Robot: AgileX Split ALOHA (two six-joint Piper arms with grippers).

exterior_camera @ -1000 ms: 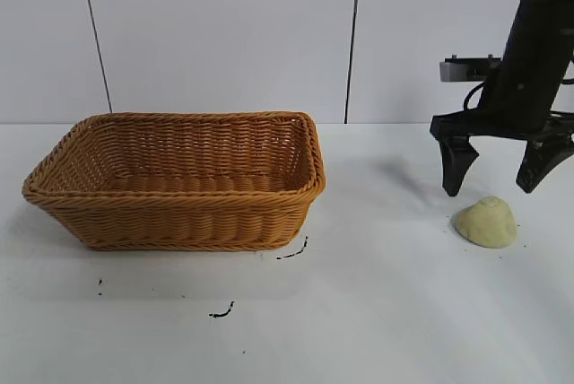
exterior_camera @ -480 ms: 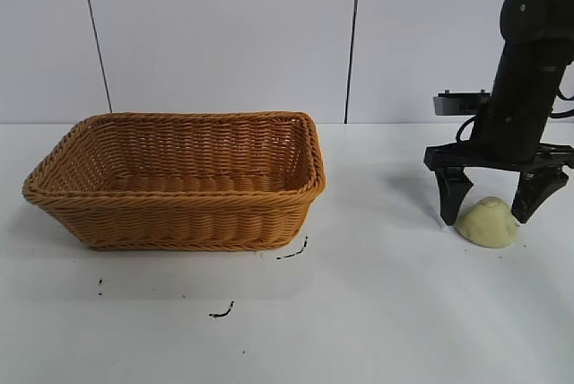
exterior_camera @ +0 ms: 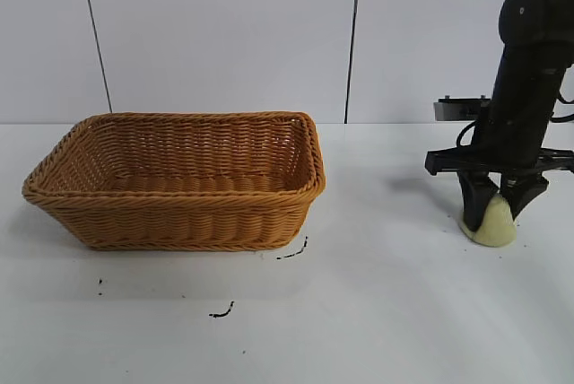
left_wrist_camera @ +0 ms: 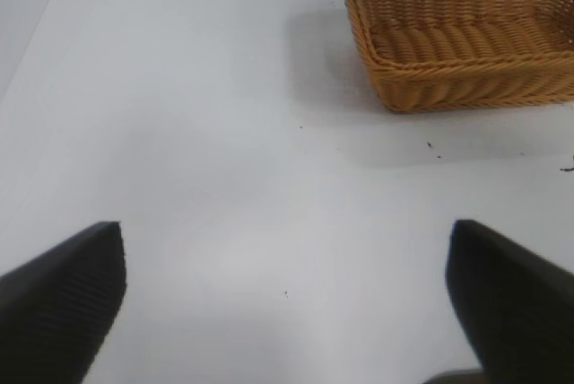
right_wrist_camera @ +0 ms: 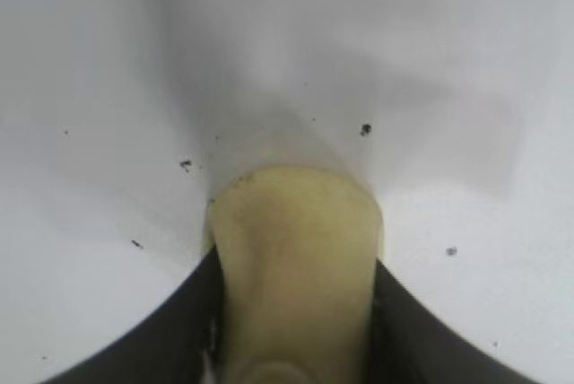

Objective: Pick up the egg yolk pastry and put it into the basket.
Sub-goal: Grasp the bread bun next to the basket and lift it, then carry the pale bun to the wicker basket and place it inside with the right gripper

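The egg yolk pastry (exterior_camera: 491, 221) sits on the white desk (exterior_camera: 377, 312), well to the right of the basket (exterior_camera: 175, 179). The right pincer (exterior_camera: 492, 207) points straight down over it, both fingers (right_wrist_camera: 175, 330) pressed against its sides, grasping it. The left pincer (left_wrist_camera: 287, 299) hangs released, left of the basket.

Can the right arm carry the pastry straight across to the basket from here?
Probably yes: the right gripper pinches the egg yolk pastry, and only bare table lies before the open-topped basket.
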